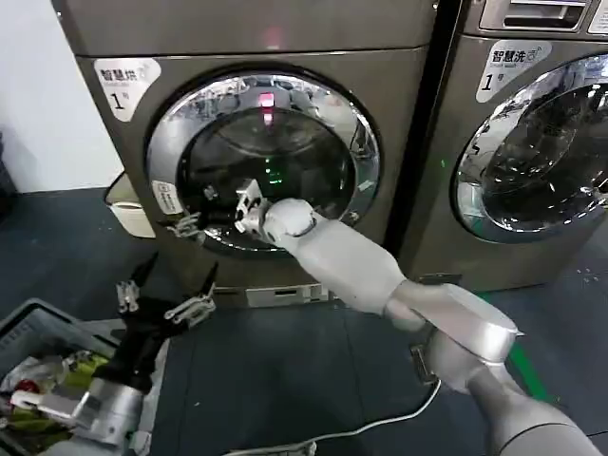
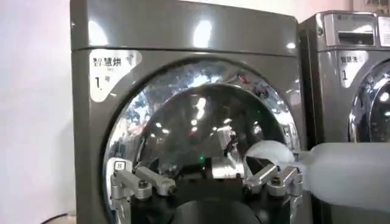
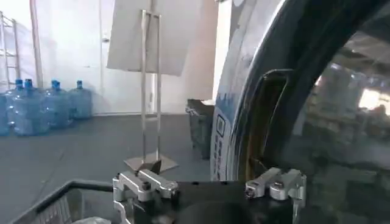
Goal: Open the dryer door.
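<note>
1. The dryer door (image 1: 263, 161), a round glass port in a chrome ring, sits in the front of the left-hand machine; a second machine (image 1: 532, 142) stands just beside it on the robot's right.

2. Judged from the head view, the door is still closed: its ring lies flush with the cabinet all round, with no gap visible. The task proper is not yet done.

3. The right hand (image 1: 245, 206) is stretched forward to the lower left part of the door glass, near the ring. In the right wrist view its fingers (image 3: 275, 182) stand apart, clamped on nothing, and the recessed door handle (image 3: 259, 122) lies just ahead of them.

4. I judge the reach to be nearly complete, with the grasp itself still to come. I cannot tell whether the fingertips already touch the door.

5. The left hand (image 1: 166, 296) waits low in front of the machine, fingers spread, holding nothing, above a laundry basket (image 1: 28, 328) on the floor.

6. What is left: hook the handle, pull, and swing the door out on its hinge.
</note>
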Robot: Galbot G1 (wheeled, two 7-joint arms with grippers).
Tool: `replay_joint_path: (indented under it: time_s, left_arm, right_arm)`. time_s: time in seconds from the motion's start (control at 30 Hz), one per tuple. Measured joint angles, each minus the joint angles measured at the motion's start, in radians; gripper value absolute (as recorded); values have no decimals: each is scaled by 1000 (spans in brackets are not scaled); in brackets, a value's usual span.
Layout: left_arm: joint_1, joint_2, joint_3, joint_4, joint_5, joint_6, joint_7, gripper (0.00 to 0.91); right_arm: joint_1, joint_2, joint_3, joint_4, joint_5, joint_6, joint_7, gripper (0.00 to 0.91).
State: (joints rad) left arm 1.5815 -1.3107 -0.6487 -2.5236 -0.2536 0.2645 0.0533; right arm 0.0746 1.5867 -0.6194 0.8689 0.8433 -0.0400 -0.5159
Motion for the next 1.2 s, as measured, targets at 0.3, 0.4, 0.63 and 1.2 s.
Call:
replay_joint_path:
  time_s: [0.3,0.4,0.63,1.2]
  left_arm:
    - [4,11,-22,-1,-1,-13,2,907]
    - [3,23,-32,6,-16,-16,6,907]
    - [-15,59,-67,43,-46,-34,23,907]
    - [-45,135,-301,156,-223,-93,99,907]
  right_arm:
    - [-4,13,12,-13,-3,-6,-72,907]
    - [-6,13,13,-14,-3,-5,-92,907]
    - [-16,-7,12,12,-3,-21,-145,907]
    - [-36,-138,-46,220,52,-56,-204,907]
